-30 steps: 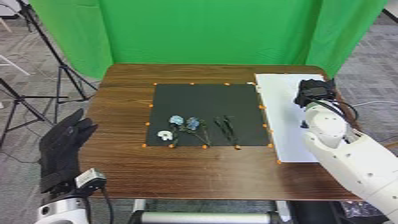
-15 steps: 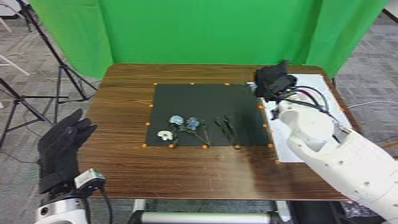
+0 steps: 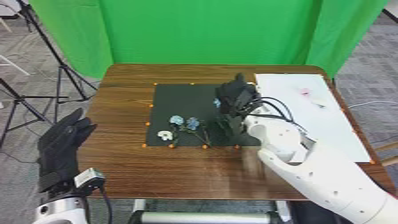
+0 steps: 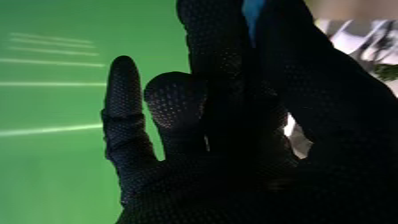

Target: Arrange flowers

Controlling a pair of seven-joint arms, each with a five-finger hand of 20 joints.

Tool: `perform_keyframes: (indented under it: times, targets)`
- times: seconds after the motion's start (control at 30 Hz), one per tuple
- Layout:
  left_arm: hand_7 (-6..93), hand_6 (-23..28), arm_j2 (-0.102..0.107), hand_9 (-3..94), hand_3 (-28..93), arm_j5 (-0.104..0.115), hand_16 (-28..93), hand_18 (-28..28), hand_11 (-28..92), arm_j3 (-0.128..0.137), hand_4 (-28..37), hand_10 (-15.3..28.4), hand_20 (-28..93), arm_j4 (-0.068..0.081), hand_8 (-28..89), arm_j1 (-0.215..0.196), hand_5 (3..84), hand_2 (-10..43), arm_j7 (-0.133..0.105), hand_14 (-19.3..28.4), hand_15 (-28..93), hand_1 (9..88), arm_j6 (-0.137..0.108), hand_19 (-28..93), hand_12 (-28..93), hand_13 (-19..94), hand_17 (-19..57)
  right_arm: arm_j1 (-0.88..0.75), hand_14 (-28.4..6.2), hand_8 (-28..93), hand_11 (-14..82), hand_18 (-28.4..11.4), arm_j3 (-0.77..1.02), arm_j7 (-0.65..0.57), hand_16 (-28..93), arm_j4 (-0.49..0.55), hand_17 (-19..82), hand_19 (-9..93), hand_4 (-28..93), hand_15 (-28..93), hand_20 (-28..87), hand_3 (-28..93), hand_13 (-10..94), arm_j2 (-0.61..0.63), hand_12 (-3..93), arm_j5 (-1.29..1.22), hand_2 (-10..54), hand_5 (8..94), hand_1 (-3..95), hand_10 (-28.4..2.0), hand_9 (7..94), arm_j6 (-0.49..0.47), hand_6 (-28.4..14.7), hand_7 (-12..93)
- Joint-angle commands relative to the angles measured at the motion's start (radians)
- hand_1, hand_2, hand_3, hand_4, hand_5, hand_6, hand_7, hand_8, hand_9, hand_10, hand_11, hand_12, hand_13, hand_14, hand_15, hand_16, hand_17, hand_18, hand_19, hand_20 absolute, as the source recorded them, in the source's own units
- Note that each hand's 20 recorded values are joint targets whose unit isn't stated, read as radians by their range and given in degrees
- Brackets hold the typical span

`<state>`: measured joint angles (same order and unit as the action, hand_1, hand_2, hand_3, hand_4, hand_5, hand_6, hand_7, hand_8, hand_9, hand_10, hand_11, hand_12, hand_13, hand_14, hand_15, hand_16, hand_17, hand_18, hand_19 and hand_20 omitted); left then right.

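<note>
Over the right part of the black mat [image 3: 169, 100] is my right hand [image 3: 235, 100], with a bit of blue flower [image 3: 217, 102] at its edge. In the right wrist view, the right hand [image 4: 240, 130] pinches something blue [image 4: 253, 15] between thumb and finger. On the mat's lower part lie a pale blue flower [image 3: 176, 120], a darker blue flower [image 3: 193, 123] and a white flower [image 3: 165, 135], with dark stems beside them. My right hand partly covers the greenery to their right. My left hand [image 3: 62, 145] is open at the table's left edge.
A white board [image 3: 298, 115] lies on the table's right side, with a small pink flower [image 3: 306, 92] on it. My right forearm crosses the board's lower part. Orange markers line the mat. A green curtain [image 3: 213, 32] hangs behind the table.
My right hand has moved left from the white board to over the black mat, carrying the blue flower. The pink flower on the board has come into view. The left hand stays still.
</note>
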<state>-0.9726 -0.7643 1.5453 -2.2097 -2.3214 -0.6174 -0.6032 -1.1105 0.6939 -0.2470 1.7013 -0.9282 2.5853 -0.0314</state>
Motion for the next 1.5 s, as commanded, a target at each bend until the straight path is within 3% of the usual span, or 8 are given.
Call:
perform_keyframes:
  times: [0.03, 0.37, 0.67, 1.13, 1.5]
  targets:
    - [16.3, 12.8, -0.013, 35.6, 82, -0.017, -19, 23.0, 43, 0.007, -18.0, 21.1, 18, 0.003, -10, 0.002, 43.5, 3.5, 0.017, 28.3, 70, 26.6, 0.023, 57, 7, 27, -8.0, -0.050, -9.3, 1, 26.3, -22.2, -0.020, 0.034, 30, -0.013, 14, 72, -28, 80, 31, 75, 66, -0.082, 35.3, 0.067, -7.7, 78.9, 51.4, -7.2, 84.9, -0.026, 1.6, 28]
    - [16.3, 12.7, -0.014, 35.6, 82, -0.029, -19, 23.0, 43, 0.006, -17.9, 21.2, 18, 0.007, -11, 0.013, 43.5, 3.5, 0.032, 28.3, 70, 26.7, 0.038, 57, 7, 27, -8.0, -0.051, -9.3, 1, 26.3, -22.2, -0.029, 0.005, 30, -0.051, 14, 72, -28, 80, 31, 75, 66, -0.111, 35.4, 0.070, -7.7, 78.7, 51.1, -7.0, 84.9, -0.043, 1.6, 29]
    - [16.1, 12.8, -0.014, 35.6, 82, -0.027, -19, 23.0, 43, 0.003, -17.9, 21.2, 18, 0.007, -11, 0.014, 43.5, 3.5, 0.025, 28.3, 69, 26.6, 0.034, 57, 8, 27, -8.0, 0.010, -9.4, 1, 26.2, -22.2, -0.100, -0.072, 30, -0.069, 13, 71, -28, 80, 31, 75, 65, -0.084, 35.4, 0.024, -7.7, 78.6, 51.1, -7.0, 84.7, -0.015, 1.5, 29]
    - [16.2, 12.8, -0.020, 35.7, 82, -0.030, -19, 23.0, 43, 0.005, -17.9, 21.1, 18, 0.008, -10, 0.011, 43.5, 3.5, 0.026, 28.3, 70, 26.7, 0.032, 57, 8, 27, -8.0, -0.073, -10.4, 1, 24.9, -22.9, 0.044, 0.003, 30, -0.037, 12, 71, -28, 81, 32, 78, 64, -0.153, 36.6, 0.033, -9.2, 76.2, 48.6, -7.0, 82.9, -0.095, 0.8, 29]
    - [16.2, 12.8, -0.024, 35.7, 82, -0.033, -19, 23.0, 43, 0.006, -17.8, 21.2, 18, 0.007, -10, 0.009, 43.5, 3.5, 0.029, 28.3, 70, 26.7, 0.033, 57, 8, 27, -8.0, -0.081, -11.6, 0, 26.2, -23.5, 0.049, -0.001, 30, -0.039, 10, 70, -28, 81, 33, 79, 62, -0.156, 35.9, 0.052, -9.5, 74.2, 45.8, -8.3, 80.4, -0.114, -0.1, 30]
